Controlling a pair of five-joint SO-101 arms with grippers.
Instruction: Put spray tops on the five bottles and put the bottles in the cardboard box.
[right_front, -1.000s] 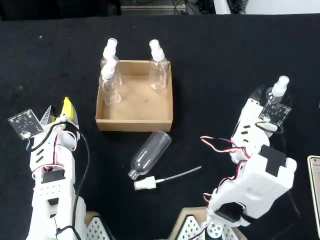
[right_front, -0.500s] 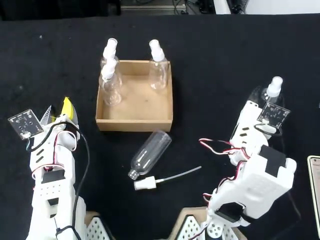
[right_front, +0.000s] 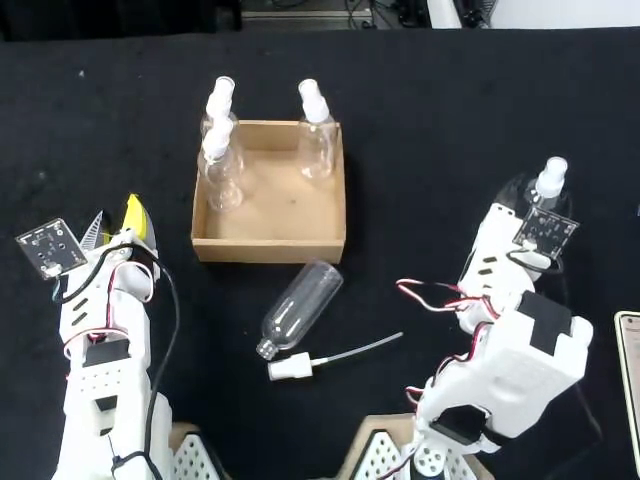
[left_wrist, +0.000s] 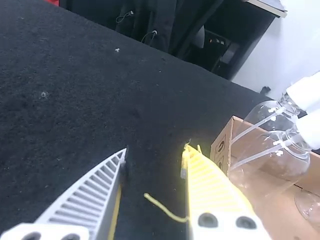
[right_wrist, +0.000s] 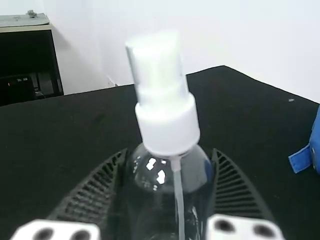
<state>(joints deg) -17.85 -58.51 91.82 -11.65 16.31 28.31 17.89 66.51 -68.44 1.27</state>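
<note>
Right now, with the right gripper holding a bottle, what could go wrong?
The right gripper clamps the clear plastic bottle with white spray top on its rounded body, so it might slip. It could also knock the three capped bottles standing in the brown cardboard box.

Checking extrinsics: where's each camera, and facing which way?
High view: fixed overhead, looking down on the black table; both white arms show.
Left wrist view: on left arm, facing past the open left gripper to the brown cardboard box.
Right wrist view: on right arm, facing the clear spray-topped plastic bottle in the right gripper.
Shared: the box, high and left wrist views.
</note>
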